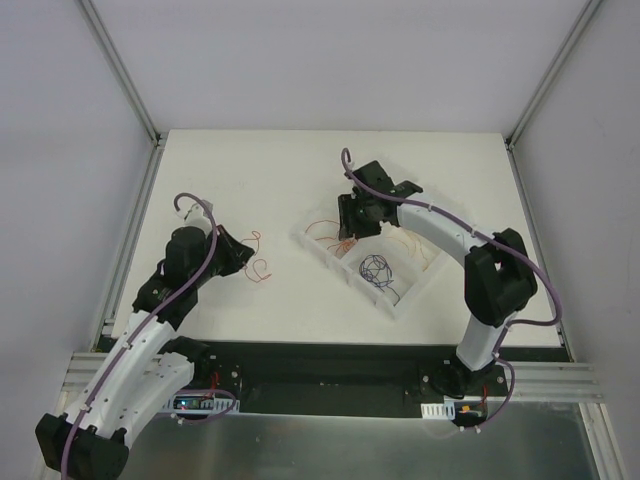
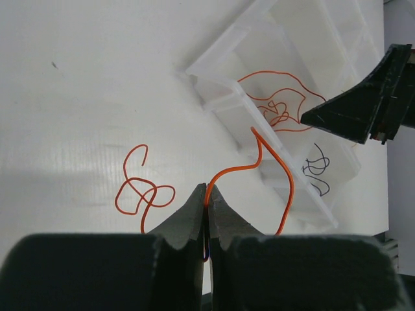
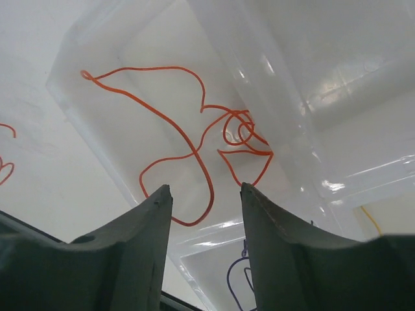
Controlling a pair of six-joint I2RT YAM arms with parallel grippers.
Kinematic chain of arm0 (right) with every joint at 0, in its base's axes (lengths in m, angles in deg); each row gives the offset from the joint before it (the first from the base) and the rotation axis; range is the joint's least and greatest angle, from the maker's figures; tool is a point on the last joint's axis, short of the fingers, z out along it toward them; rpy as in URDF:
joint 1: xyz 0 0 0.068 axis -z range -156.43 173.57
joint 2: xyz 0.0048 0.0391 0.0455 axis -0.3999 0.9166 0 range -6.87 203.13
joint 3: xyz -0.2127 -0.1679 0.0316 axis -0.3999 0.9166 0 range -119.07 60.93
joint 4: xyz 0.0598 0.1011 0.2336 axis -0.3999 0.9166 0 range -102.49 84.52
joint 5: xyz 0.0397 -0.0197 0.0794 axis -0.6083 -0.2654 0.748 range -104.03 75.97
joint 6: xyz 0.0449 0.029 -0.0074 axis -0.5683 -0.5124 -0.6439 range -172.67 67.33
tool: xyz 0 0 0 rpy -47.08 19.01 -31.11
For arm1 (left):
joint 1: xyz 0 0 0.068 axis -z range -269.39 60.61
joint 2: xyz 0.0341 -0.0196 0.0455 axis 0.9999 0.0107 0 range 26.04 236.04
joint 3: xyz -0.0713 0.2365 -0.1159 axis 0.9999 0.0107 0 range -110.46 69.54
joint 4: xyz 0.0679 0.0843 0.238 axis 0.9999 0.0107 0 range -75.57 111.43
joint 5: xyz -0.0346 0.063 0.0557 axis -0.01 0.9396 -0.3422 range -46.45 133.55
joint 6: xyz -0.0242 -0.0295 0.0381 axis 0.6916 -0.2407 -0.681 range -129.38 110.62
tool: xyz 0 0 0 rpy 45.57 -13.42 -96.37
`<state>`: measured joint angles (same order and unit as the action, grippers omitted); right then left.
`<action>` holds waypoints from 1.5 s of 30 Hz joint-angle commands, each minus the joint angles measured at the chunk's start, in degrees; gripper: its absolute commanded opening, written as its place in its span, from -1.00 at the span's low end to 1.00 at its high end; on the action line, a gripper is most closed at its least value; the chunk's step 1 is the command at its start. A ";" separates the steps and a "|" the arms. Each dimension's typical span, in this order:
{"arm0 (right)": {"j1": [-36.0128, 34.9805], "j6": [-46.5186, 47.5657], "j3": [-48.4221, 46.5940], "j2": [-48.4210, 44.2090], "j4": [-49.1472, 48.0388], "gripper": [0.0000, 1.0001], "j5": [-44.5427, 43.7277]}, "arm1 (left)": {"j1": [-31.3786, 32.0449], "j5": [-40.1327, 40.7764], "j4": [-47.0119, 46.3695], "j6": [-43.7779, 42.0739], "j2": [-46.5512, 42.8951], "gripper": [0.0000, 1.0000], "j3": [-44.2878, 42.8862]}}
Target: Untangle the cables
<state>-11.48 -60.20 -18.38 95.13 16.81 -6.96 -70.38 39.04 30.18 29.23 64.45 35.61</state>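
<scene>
My left gripper [image 2: 208, 189] is shut on one end of an orange wire [image 2: 240, 168], which arcs up and to the right towards the clear tray [image 2: 224, 87]. A second orange wire [image 2: 144, 194] lies loose and curled on the table to its left. In the top view the left gripper [image 1: 241, 256] is left of the tray [image 1: 392, 305]. My right gripper [image 3: 206, 189] is open and empty, hovering over a tray compartment that holds a tangle of orange wires [image 3: 241, 131]. A dark blue wire [image 3: 238, 280] lies in the adjoining compartment and also shows in the top view [image 1: 375, 267].
The tray sits at an angle in the middle of the white table [image 1: 250, 170], with raised clear dividers [image 2: 275, 170]. A thin yellow-tan strand [image 3: 369, 218] lies in a far compartment. The right gripper [image 1: 356, 214] hangs over the tray's left end. Walls enclose the table.
</scene>
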 commanded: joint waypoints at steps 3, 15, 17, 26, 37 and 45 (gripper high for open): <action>-0.81 7.17 -2.96 -8.02 3.04 0.31 -3.90 | -0.46 -7.78 -0.72 -2.05 1.13 -1.00 -5.26; -11.09 8.60 11.89 -25.09 -19.88 0.57 14.54 | -0.46 -21.14 -2.74 -0.82 7.55 -1.00 -9.31; -11.71 4.75 11.46 -24.57 -22.17 0.57 16.73 | -0.46 -22.37 -3.00 -0.56 8.43 -1.00 -9.40; -14.00 -16.09 5.75 -16.23 -28.33 0.51 17.10 | -0.46 -25.98 -3.62 0.32 10.63 -1.00 -8.17; -16.37 -21.56 2.41 -10.42 -26.75 -0.13 15.25 | -0.46 -26.60 -4.06 0.85 9.93 -1.00 -6.85; -16.37 -18.49 2.67 -14.09 -26.05 -0.99 12.10 | -0.46 -27.12 -4.23 -0.46 9.23 -1.00 -6.59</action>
<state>-27.65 -80.42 -13.76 85.01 -8.43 8.19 -70.38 13.88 28.32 29.64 75.08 28.79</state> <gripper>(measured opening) 0.017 0.002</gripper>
